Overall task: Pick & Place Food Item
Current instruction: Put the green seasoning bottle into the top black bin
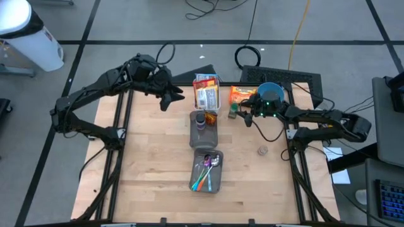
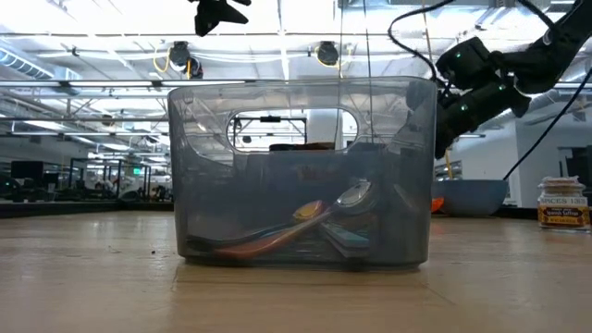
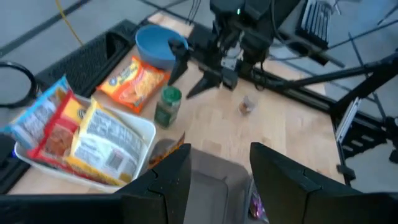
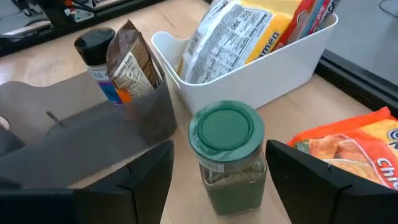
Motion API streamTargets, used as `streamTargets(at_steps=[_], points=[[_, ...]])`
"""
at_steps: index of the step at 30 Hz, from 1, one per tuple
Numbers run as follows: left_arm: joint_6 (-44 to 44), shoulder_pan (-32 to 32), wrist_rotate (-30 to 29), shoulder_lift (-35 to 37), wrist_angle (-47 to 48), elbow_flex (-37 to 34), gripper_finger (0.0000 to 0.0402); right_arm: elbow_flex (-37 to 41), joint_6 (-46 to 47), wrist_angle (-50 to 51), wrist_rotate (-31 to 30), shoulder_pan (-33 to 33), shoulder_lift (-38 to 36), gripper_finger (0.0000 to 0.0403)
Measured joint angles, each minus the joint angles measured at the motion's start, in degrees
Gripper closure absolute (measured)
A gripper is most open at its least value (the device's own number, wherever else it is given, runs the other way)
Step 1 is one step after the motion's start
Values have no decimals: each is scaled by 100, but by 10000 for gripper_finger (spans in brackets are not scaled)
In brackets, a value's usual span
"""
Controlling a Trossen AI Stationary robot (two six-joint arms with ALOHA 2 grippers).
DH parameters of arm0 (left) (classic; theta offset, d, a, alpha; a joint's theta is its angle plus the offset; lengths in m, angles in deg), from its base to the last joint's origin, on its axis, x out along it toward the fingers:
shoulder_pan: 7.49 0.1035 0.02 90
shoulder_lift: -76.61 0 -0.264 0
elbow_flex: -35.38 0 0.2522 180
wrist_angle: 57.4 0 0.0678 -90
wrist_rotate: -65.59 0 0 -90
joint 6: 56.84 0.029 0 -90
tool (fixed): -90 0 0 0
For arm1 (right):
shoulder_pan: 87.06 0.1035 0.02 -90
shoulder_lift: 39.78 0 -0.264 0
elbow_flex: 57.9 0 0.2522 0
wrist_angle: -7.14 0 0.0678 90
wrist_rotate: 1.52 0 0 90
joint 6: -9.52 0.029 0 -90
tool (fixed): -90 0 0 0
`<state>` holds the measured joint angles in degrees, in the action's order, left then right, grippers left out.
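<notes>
A glass jar with a green lid (image 4: pixel 227 158) stands upright on the wooden table, next to the white bin (image 4: pixel 261 74) of noodle packets (image 4: pixel 230 37). It also shows in the high view (image 1: pixel 233 111). My right gripper (image 4: pixel 219 148) is open and low over the table, with its fingers still short of the jar. My left gripper (image 1: pixel 169 98) is open and empty, raised over the table's far left part, left of the white bin (image 1: pixel 206 94).
An orange snack bag (image 1: pixel 243 94) and a blue bowl (image 1: pixel 270 91) lie at the far right. A grey bin (image 1: pixel 203 131) with a bottle and a brown packet stands mid-table. A second grey bin (image 1: pixel 208 171) holds spoons. A small jar (image 1: pixel 262 150) stands at the right.
</notes>
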<state>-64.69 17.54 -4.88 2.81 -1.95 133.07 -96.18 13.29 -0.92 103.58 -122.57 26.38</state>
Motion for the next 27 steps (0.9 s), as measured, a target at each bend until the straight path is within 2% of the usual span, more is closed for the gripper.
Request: streamTargets(at_steps=[19, 27], points=[[-266, -38, 306, -198, -135, -3, 231, 0, 153, -1385, 13, 0, 1095, 152], [-320, -38, 308, -198, -133, -3, 231, -7, 149, -1396, 17, 0, 1169, 200]])
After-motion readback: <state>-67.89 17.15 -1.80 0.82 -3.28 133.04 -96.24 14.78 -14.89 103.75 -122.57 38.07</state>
